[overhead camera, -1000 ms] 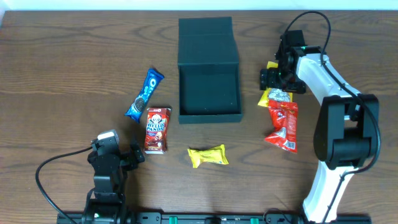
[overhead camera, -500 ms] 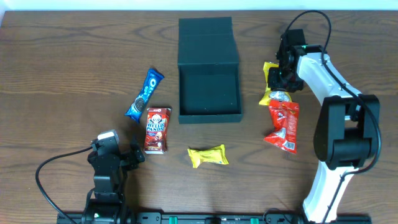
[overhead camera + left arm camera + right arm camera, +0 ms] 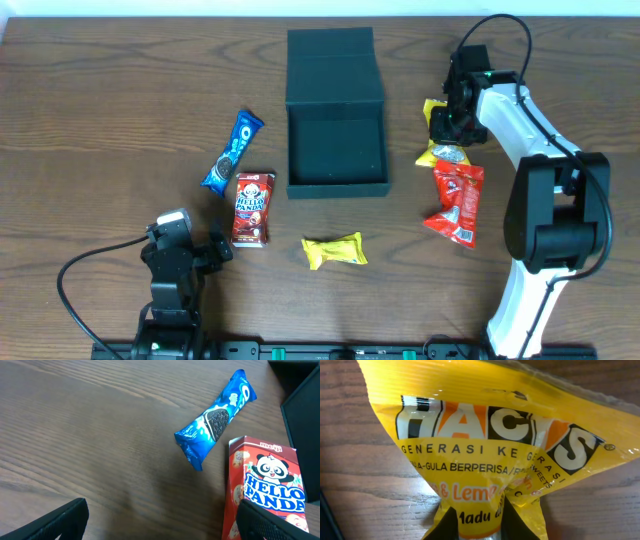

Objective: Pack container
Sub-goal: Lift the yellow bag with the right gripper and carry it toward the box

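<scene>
Yellow crinkly film bunches between the fingers of the right hand (image 3: 475, 527), which are pinched together on the sweets bag (image 3: 485, 455) just right of the container (image 3: 337, 150), presumably to carry it across. That matte, dark teal card box sits square on the wood-grain worktop (image 3: 120, 100), its hinged lid (image 3: 335, 65) folded flat back so the bare inside lies ready for loading. The left hand (image 3: 167, 522) waits with fingers wide apart, holding nothing, near the glossy Hello Panda carton (image 3: 265, 490) and the slim blue Oreo packet (image 3: 215, 420).

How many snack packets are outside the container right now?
5: Oreo packet and Hello Panda box left of the container; yellow packet in front; Hacks bag and red packet right. The arm may hide others.
</scene>
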Controlling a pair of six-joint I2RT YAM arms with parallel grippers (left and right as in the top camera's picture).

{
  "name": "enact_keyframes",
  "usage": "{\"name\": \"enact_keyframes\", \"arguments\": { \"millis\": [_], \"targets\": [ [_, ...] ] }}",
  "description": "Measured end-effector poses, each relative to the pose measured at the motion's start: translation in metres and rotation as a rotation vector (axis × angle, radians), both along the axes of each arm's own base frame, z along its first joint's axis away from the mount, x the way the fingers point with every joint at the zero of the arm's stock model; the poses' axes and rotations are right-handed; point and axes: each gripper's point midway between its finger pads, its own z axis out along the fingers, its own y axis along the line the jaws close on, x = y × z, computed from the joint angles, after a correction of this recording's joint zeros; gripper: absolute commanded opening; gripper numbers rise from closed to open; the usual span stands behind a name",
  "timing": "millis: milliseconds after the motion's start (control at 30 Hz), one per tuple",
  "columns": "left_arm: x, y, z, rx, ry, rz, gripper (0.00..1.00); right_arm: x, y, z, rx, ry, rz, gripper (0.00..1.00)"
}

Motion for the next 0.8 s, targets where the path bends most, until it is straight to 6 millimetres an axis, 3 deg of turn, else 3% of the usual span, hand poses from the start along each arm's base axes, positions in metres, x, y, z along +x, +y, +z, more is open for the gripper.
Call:
{"name": "enact_keyframes", "arguments": {
  "millis": [300, 633, 733, 800],
  "targets": [
    [0.0, 0.0, 0.0, 0.0, 0.0, 0.0, 0.95, 0.0, 0.0, 0.0, 0.0, 0.002, 0.0, 0.02],
    [0.0, 0.0, 0.0, 0.0, 0.0, 0.0, 0.95, -0.009, 0.0, 0.004, -0.003, 0.028, 0.002, 0.01],
    [0.0, 0.0, 0.0, 0.0, 0.0, 0.0, 0.95, -0.017, 0.004, 0.015, -0.003, 0.036, 0.012, 0.01],
    [0.0, 0.0, 0.0, 0.0, 0.0, -0.001, 0.95, -0.022, 0.01, 0.033, -0.001, 0.014, 0.027, 0.01]
  ]
}}
